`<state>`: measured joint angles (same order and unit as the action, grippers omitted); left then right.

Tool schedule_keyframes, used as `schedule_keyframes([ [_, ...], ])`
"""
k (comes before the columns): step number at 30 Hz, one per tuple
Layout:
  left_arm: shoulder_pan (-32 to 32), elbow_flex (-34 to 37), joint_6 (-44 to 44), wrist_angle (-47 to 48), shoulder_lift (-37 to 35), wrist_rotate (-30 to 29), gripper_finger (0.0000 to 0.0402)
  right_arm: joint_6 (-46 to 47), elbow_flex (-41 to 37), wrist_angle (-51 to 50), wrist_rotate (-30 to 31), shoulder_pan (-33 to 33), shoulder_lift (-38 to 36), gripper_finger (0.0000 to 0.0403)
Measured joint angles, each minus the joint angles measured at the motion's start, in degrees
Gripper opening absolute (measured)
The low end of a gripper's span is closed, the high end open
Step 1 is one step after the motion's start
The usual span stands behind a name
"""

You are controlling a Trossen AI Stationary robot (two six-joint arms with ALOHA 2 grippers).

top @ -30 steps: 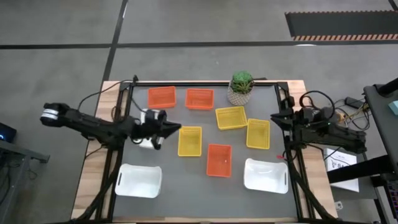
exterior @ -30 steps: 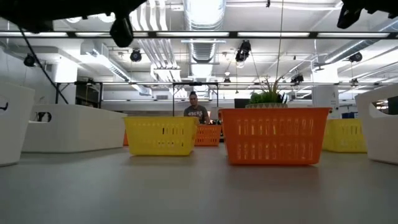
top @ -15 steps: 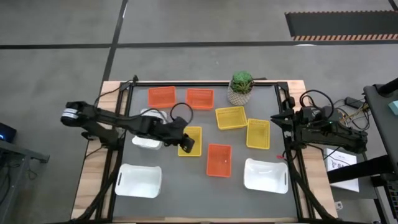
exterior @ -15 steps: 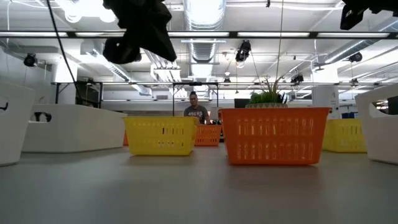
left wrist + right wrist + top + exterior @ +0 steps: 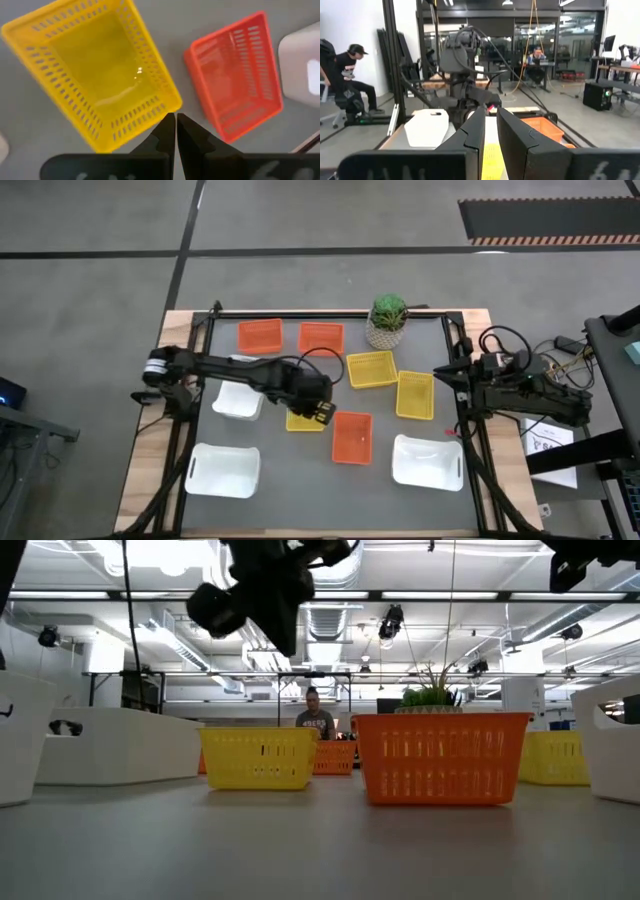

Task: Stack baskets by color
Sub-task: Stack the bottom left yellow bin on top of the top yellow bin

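While our left gripper [image 5: 322, 413] hangs over the middle of the table [image 5: 280, 480] with its fingers [image 5: 165, 131] pressed together and nothing between them, it sits above the near right corner of a yellow basket [image 5: 303, 408], just left of an orange basket [image 5: 352, 437]. Our left wrist view shows that yellow basket [image 5: 95, 75] and the orange basket [image 5: 235, 75] side by side but apart, both empty and upright. We count two more orange baskets at the far edge, one to the left [image 5: 260, 335] and one to the right [image 5: 321, 338], and two more yellow baskets right of centre, one farther [image 5: 371, 369] and one nearer [image 5: 415, 395]. Three white baskets lie apart: one on the left [image 5: 236, 400] partly under our left arm, one near left [image 5: 222, 470], one near right [image 5: 427, 462]. A potted plant [image 5: 388, 321] stands at the far side. Our right gripper [image 5: 447, 371] waits at the right edge of the table, its fingers [image 5: 475, 130] set narrow with a slim gap and holding nothing
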<state>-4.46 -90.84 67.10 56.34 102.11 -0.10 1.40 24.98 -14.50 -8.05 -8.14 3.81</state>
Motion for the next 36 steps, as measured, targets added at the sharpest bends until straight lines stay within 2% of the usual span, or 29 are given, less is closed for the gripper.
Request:
schedule_keyframes([
  [4,1.6,0.0,-1.3,0.2,2.0,0.7,0.0,0.1,1.9,-4.8,0.0,0.0,0.0,0.0043],
  [15,3.0,0.4,-1.8,-3.5,3.1,3.6,0.0,0.5,1.9,-4.5,0.0,0.0,0.0,0.0043],
  [23,2.9,0.4,-1.9,-9.8,3.1,5.2,0.0004,0.4,1.9,-4.0,0.0,0.0,0.0,0.0043],
  [27,2.5,0.4,-4.0,-13.9,3.1,6.3,0.0033,0.5,1.9,-4.1,0.0,0.0,0.0,0.0043],
  [34,0.9,1.2,-7.4,-18.8,3.1,6.9,0.0117,0.5,1.9,-4.0,0.0,0.0,0.0,0.0043],
  [36,0.6,1.6,-15.6,-21.5,3.1,7.9,0.0133,0.4,1.9,-4.1,0.0,0.0,0.0,0.0043],
])
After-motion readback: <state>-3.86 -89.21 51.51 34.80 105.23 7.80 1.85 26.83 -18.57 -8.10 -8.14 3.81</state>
